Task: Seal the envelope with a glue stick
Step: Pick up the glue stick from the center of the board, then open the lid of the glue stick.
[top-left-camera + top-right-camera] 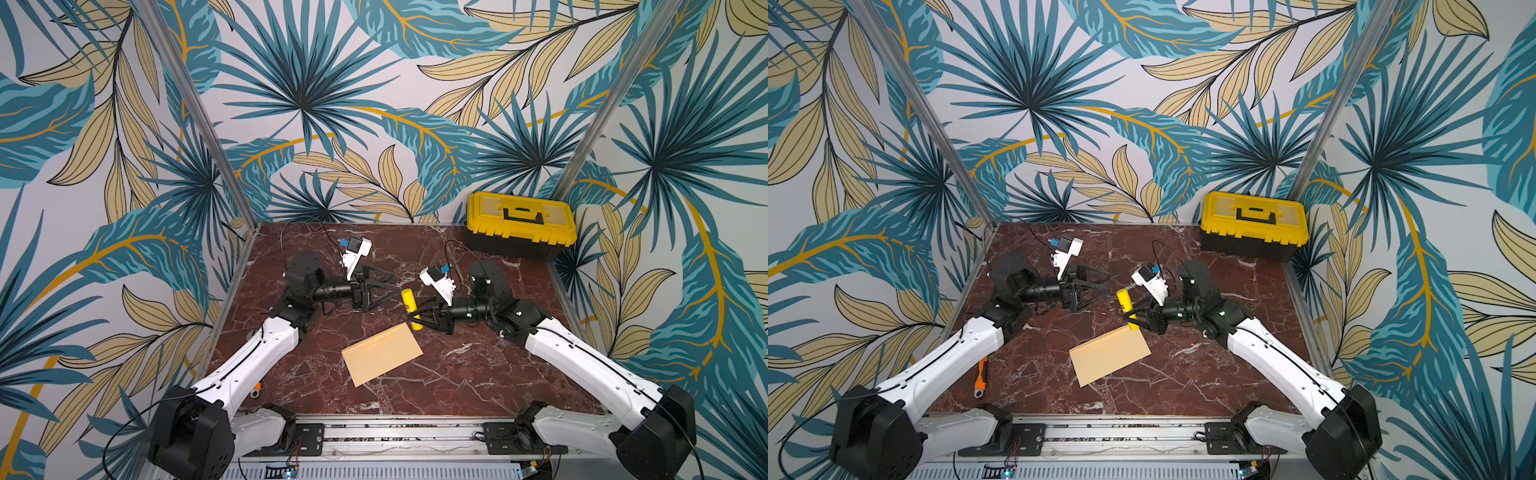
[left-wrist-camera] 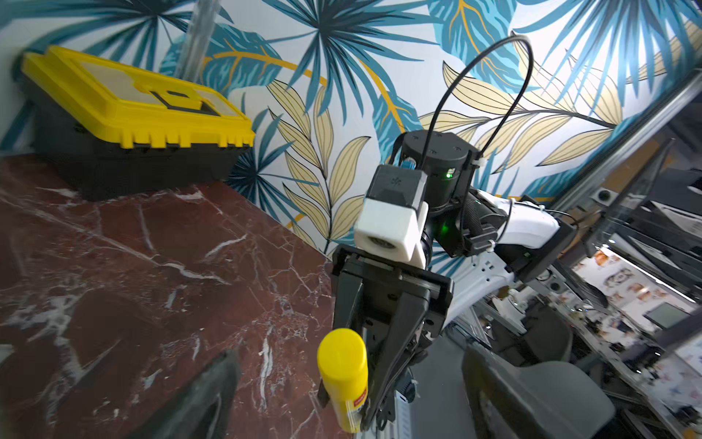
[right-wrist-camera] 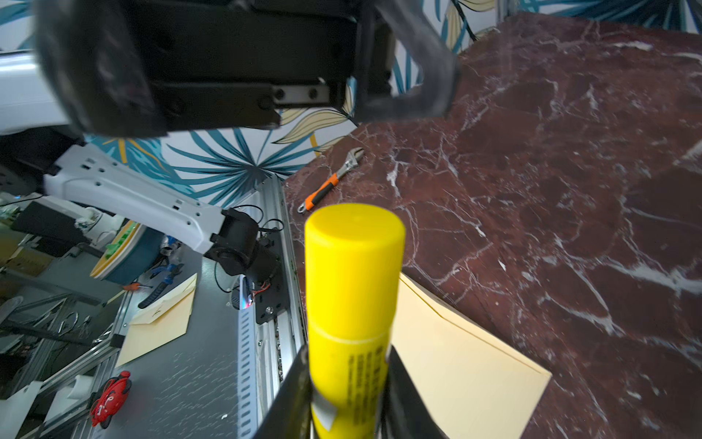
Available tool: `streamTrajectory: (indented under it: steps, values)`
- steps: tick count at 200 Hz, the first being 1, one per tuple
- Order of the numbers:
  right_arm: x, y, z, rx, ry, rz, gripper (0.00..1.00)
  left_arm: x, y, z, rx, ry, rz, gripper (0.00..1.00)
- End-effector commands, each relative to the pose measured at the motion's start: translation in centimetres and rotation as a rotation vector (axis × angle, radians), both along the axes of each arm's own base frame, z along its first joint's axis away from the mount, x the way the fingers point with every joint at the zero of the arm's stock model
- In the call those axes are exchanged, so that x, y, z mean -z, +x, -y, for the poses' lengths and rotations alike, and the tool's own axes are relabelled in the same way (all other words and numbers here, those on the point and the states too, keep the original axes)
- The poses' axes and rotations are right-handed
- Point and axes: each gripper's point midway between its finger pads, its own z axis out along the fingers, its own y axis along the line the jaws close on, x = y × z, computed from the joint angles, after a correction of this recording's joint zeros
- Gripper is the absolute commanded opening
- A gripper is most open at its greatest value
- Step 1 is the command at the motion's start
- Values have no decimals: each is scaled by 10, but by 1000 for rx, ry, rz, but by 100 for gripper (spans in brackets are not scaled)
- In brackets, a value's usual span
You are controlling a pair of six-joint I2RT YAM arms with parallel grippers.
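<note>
Leave the envelope [image 1: 381, 353] flat near the middle of the desk [image 1: 457, 374], toward the front edge, flap in sight. Ease the left gripper [image 1: 395, 284], spread wide and empty just beside the yellow cap, level around that cap only, clear of the label. Close firmly, then pull straight along the glue stick [image 1: 408, 301], without bending it sideways. Hold the right gripper [image 1: 417, 319], clamped low on the upright stick above the envelope's far corner, steady against the pull.

Matt paper envelope [image 1: 381, 353], glossy marbled table [image 1: 478, 374]
</note>
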Motion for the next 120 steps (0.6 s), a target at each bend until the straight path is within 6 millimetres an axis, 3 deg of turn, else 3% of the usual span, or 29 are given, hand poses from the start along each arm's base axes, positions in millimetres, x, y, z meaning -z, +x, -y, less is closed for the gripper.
streamTrajectory:
  steps: [1, 33, 120]
  values:
    - [-35, -10, -10, -84, 98, 64, 0, -17, -24, 12, 148, -27, 60, 91]
    - [-42, -15, -13, -99, 95, 76, 0, -20, -30, 21, 179, -25, 72, 84]
    - [-42, -23, -15, -114, 115, 77, 0, -40, -34, 19, 189, -90, 97, 60]
